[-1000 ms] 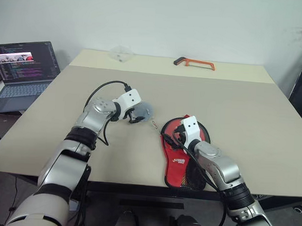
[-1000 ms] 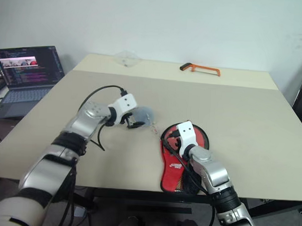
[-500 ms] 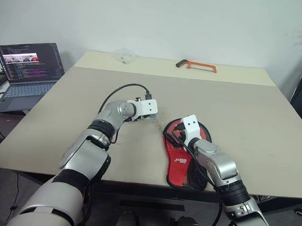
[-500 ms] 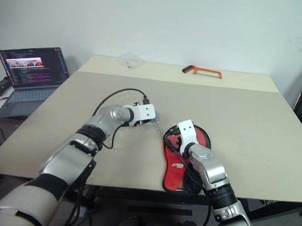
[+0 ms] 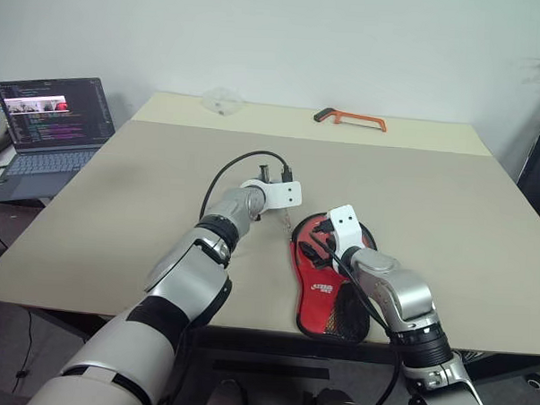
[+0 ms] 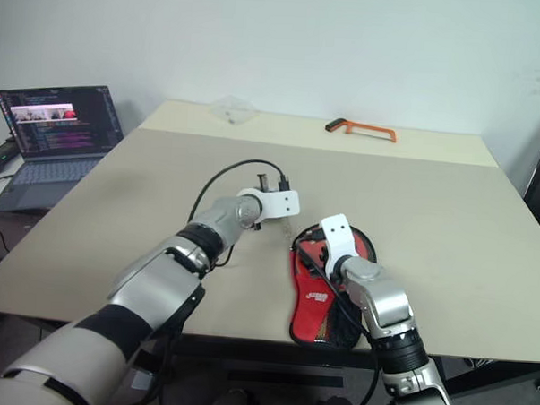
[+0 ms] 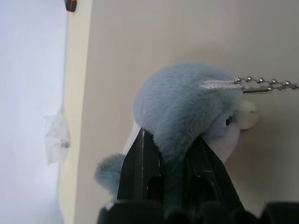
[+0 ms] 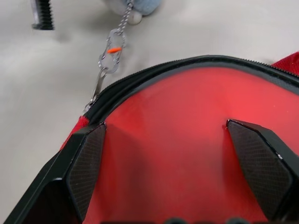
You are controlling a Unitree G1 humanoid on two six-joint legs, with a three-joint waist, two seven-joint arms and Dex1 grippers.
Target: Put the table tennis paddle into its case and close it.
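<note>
My left fingers [image 7: 170,163] pinch the fluffy grey zip charm [image 7: 187,107] just beyond the case [image 5: 325,286] near the tabletop's front edge, while my right fingers [image 8: 177,163] spread wide over its round end.

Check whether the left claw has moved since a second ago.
Yes. The left claw, shut on the grey plush charm, has swung toward the robot's right, ending up close beside the red case, which stayed put on the table.
</note>
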